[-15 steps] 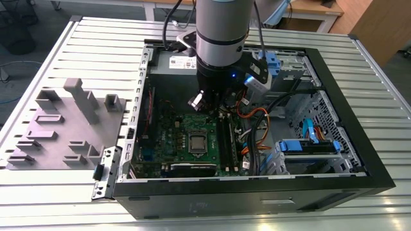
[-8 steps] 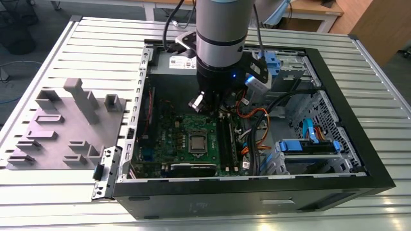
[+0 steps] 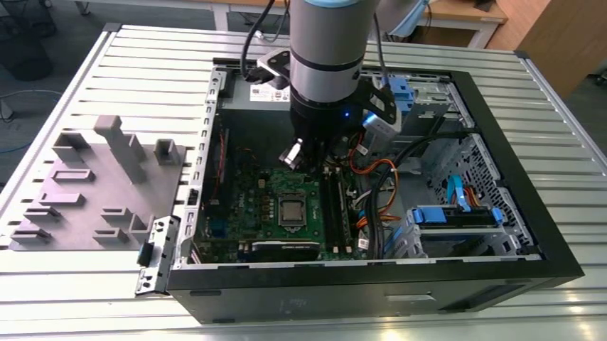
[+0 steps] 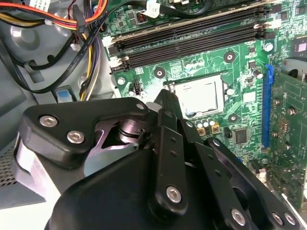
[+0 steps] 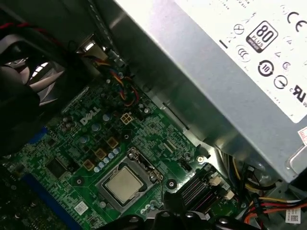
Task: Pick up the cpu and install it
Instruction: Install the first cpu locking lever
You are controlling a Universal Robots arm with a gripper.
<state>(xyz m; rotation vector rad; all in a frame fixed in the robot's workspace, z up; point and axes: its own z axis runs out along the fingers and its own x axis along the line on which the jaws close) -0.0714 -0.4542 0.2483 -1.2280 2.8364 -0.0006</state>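
My claw (image 3: 301, 158) is pressed together; in the second wrist view its black linkage (image 4: 165, 103) crowds the foreground. I see nothing pinched in it. It hangs just above the motherboard (image 3: 256, 195), close beside the CPU socket (image 5: 128, 178).

The cpu (image 4: 200, 96) lies flat inside that socket, silvery top up, in both wrist views (image 5: 123, 184) and in the exterior view (image 3: 291, 208). It looks square to the socket frame, though I cannot tell from here whether it is fully seated or only resting there.

My worries, as judgement only. If the chip sits a little skewed, any push from me could bend the contacts beneath it. If I come down off-centre, I press on the socket frame or the small components touching its edge rather than on the chip.

Just beside the socket run the long black memory slots (image 4: 192, 40); a sideways drift would knock my linkage into them. Beyond those slots, farther from the socket, a bundle of orange, black and yellow cables (image 4: 72, 28) hangs loose and could snag my wrist as it turns. On the socket's other side stand a blue expansion slot (image 4: 266, 105) and an upright card (image 4: 288, 124). The grey power supply (image 5: 216, 62) rises well apart from the socket, yet near my arm's body, so a tilt could scrape it.
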